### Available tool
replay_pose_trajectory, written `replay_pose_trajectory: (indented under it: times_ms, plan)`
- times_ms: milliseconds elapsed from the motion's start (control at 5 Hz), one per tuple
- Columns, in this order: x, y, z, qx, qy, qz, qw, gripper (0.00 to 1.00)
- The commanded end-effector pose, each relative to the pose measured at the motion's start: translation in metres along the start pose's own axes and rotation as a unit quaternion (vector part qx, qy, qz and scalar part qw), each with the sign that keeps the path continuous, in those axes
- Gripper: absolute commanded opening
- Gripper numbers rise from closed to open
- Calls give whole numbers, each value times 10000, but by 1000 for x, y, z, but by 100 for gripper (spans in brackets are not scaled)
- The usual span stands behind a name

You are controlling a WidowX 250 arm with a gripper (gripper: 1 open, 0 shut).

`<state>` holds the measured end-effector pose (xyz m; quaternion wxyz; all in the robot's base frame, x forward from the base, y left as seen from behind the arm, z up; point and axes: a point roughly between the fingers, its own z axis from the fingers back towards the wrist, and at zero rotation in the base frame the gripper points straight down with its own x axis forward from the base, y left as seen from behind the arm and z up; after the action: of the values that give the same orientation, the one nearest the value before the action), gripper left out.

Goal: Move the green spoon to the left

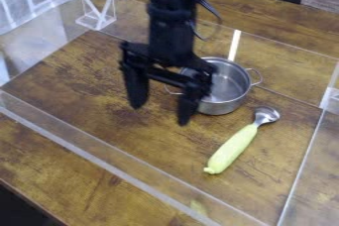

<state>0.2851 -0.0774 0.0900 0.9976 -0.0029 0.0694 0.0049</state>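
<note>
No writing or label can be read on anything here.

At the far left, a small clear stand [95,12] sits on the wooden table [79,96], behind a low clear wall [133,185] that runs across the near side of the work area.

Left of centre, the black gripper [161,101] hangs over the table with its fingers [135,86] pointing down. The jaws stand wide apart and nothing is between them. The tips are above bare wood; whether they touch it cannot be told. The arm rises behind the gripper and covers the left part of the pot.

The pot [225,83], a round steel one with side handles, stands just right of the gripper, and its left rim is hidden by the right finger. What shows of its inside is empty.

A thin pale stick [235,45] stands upright just beyond the pot.

The spoon [239,142] lies on the table to the near right of the pot, apart from it. Its yellow-green handle points toward the near left and its small silver bowl [267,116] points toward the far right. The gripper is near it but not touching, with open wood between them.
</note>
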Motion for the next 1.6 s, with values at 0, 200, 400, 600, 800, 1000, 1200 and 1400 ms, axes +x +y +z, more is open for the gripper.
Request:
replay_pose_trajectory:
  times_ms: [0,200,400,600,800,1000,1200,1400]
  plan:
    - [15,-29,-5,-90,-374,260,9989,100]
    - [25,-49,-28,-120,-427,584,9973,100]
    - [37,-63,-35,-71,-420,623,9971,100]
    - [45,-70,-37,-16,-369,594,9976,100]
    - [43,-63,-42,18,-313,558,9979,100]
    - [41,-55,-46,50,-260,543,9982,100]
    - [47,-65,-44,49,-218,665,9975,100]
    - [53,-75,-42,47,-180,789,9967,100]
